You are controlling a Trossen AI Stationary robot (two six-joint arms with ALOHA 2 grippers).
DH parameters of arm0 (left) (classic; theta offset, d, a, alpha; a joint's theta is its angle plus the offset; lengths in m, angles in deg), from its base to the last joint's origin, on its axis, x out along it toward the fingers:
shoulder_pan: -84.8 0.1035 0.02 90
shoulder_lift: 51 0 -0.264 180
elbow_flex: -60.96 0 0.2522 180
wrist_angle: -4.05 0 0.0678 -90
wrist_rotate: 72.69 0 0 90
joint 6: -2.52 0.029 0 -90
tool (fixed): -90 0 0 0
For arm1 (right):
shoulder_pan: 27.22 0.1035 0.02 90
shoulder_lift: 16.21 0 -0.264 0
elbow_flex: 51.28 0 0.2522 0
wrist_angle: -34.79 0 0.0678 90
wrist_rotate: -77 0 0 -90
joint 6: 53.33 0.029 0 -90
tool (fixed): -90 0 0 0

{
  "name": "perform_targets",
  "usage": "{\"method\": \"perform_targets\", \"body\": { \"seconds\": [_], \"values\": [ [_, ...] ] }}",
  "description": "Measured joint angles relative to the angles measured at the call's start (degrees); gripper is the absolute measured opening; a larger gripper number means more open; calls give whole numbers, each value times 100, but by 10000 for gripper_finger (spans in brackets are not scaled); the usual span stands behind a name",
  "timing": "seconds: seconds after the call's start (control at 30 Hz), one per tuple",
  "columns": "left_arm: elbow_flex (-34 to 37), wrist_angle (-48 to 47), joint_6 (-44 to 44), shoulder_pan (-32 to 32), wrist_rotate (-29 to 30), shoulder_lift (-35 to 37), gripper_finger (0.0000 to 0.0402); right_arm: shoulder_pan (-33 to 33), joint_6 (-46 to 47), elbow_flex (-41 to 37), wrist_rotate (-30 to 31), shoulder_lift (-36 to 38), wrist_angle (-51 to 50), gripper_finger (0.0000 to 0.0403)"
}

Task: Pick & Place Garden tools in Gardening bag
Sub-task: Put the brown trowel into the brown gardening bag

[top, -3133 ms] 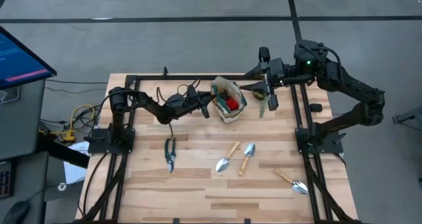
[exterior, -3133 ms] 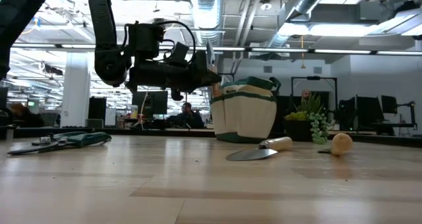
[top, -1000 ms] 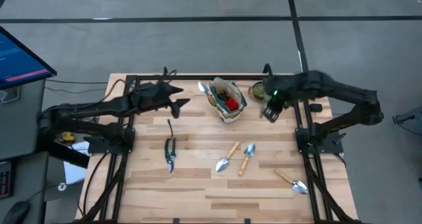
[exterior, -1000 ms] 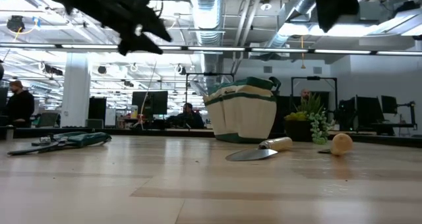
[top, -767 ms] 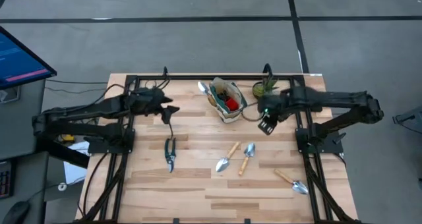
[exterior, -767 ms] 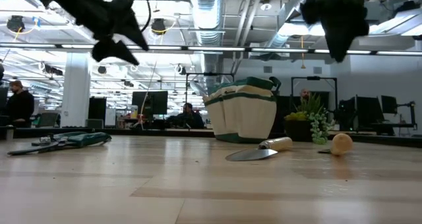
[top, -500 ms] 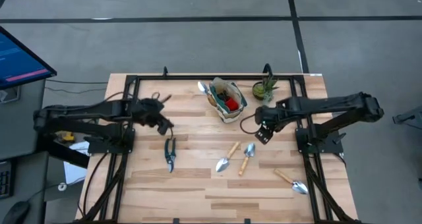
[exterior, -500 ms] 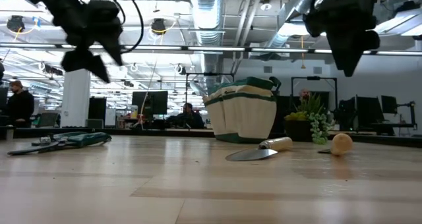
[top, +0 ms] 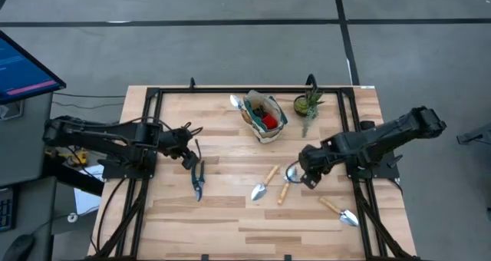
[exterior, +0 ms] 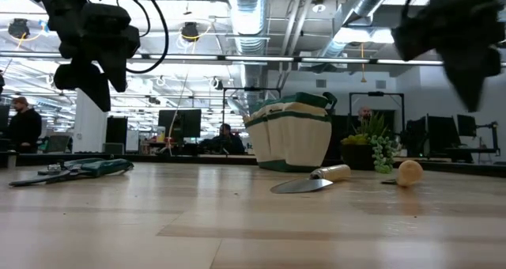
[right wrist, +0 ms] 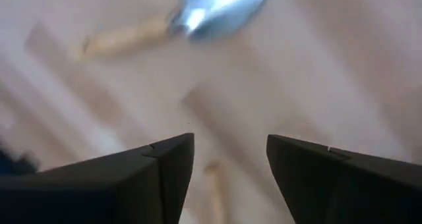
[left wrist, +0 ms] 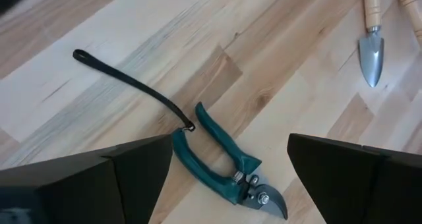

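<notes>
So the left gripper (top: 189, 146) was hanging just above the table with its fingers (left wrist: 86, 184) spread wide and nothing in them. Right under it, a touch toward the near edge, lay the pruning shears (top: 198, 176). In the left wrist view the shears (left wrist: 224, 168) sat between the two fingers, blade tip pointing back toward the gripper and the teal handles away from it, with the black wrist strap (left wrist: 128, 85) trailing off from the handle end. In the high view their long axis ran roughly from the far side of the table to the near side. I'd say the left arm was clearly the closer one for this tool and mostly just needed to drop down and line its fingers up across the handles.

The right gripper (top: 305, 169) was also open and empty, low over the middle of the table, just beside the spoon-shaped head of a trowel (top: 288, 181). A second trowel (top: 263, 183) lay next to that one, both with wooden handles slanting the same way, and a third trowel (top: 340, 211) sat off near the front right corner. Looked like the right arm's job was those.

The gardening bag (top: 265, 117) stood upright at the far middle of the table, between the two arms, with a red piece (top: 268, 121) already showing inside.
</notes>
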Motion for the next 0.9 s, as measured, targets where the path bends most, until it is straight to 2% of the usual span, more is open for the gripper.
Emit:
{"method": "perform_targets", "body": {
  "seconds": [0.1,0.23,0.4,0.7,0.9],
  "values": [
    [0,-6,43,0,1,0,294,521,289,-39,-369,0,132,183],
    [0,-6,47,0,0,0,294,1276,846,-159,-381,-7,369,183],
    [0,-6,54,0,9,0,294,1857,1509,-369,-379,-7,449,184],
    [0,-4,63,2,31,0,294,2335,2296,-1078,-379,-7,1198,214],
    [0,-1,63,4,31,0,294,2379,2316,-1265,-374,-93,1457,220]
  ]
}}
